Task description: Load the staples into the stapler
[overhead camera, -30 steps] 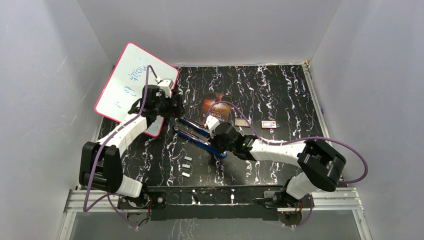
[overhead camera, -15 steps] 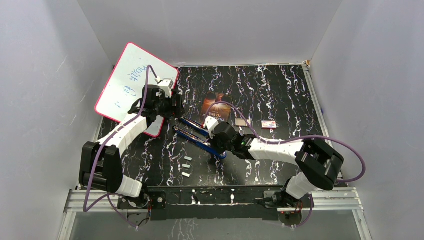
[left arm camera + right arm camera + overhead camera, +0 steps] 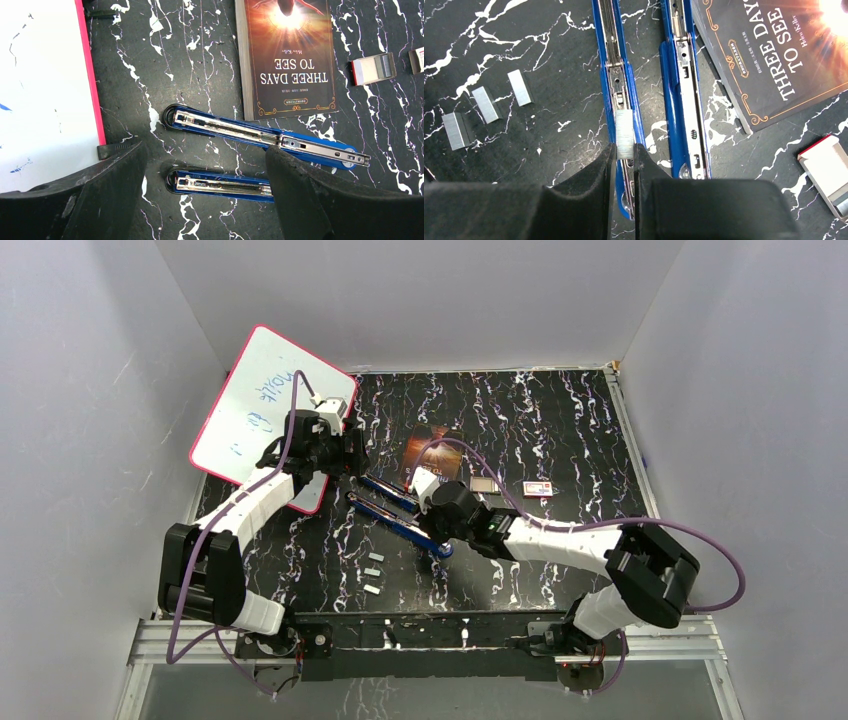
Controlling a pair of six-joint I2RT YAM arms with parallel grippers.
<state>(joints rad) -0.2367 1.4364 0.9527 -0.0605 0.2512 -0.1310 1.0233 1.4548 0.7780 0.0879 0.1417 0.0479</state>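
Observation:
Two blue staplers lie opened out on the black marbled table, side by side (image 3: pixel 616 75) (image 3: pixel 684 100). My right gripper (image 3: pixel 624 150) is shut on a short silvery strip of staples (image 3: pixel 624 134), held right over the channel of the left stapler. In the top view this gripper (image 3: pixel 432 528) is at that stapler's near-right end. Three more staples strips (image 3: pixel 486 104) (image 3: pixel 373 572) lie loose to the left of it. My left gripper (image 3: pixel 205 150) (image 3: pixel 350 465) hovers open over the staplers' far-left ends (image 3: pixel 220 184), holding nothing.
A book (image 3: pixel 432 452) (image 3: pixel 287 55) lies just behind the staplers. A pink-edged whiteboard (image 3: pixel 262 410) leans at the back left. A small red-and-white box (image 3: pixel 538 488) and an open grey tray (image 3: pixel 484 484) (image 3: pixel 829 170) sit to the right.
The right arm's elbow has swung slightly to the right, while its gripper stays over one stapler with the strip. The left arm has not moved.

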